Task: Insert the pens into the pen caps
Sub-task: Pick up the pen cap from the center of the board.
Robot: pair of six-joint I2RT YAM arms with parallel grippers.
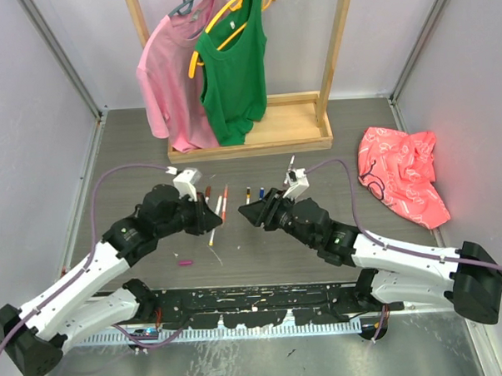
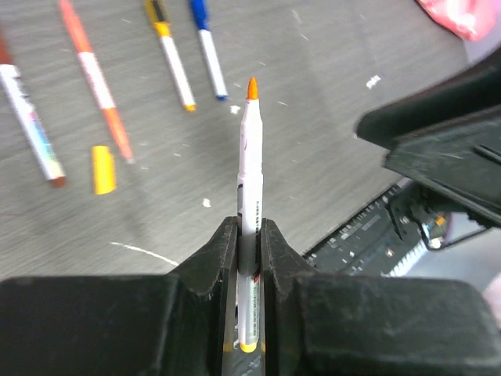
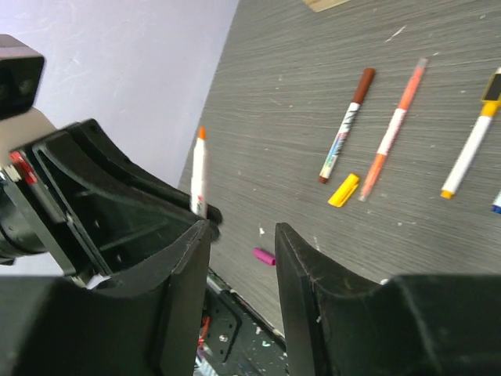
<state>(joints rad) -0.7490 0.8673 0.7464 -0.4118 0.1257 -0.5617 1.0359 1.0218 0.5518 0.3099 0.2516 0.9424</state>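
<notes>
My left gripper (image 2: 249,236) is shut on a white pen (image 2: 249,160) whose orange tip points forward above the table; it also shows in the right wrist view (image 3: 199,174). My right gripper (image 3: 241,235) is open and empty, facing the left gripper (image 1: 212,215) from close by. On the table lie a brown-ended pen (image 2: 30,121), an orange pen (image 2: 95,78), a yellow pen (image 2: 172,59) and a blue pen (image 2: 208,47). A yellow cap (image 2: 103,169) lies beside the orange pen. A magenta cap (image 3: 264,256) lies near the table's front edge, below my left gripper.
A wooden rack base (image 1: 274,137) stands at the back with a pink shirt (image 1: 169,75) and a green top (image 1: 234,72) on hangers. A crumpled red cloth (image 1: 400,173) lies at the right. Walls close in both sides.
</notes>
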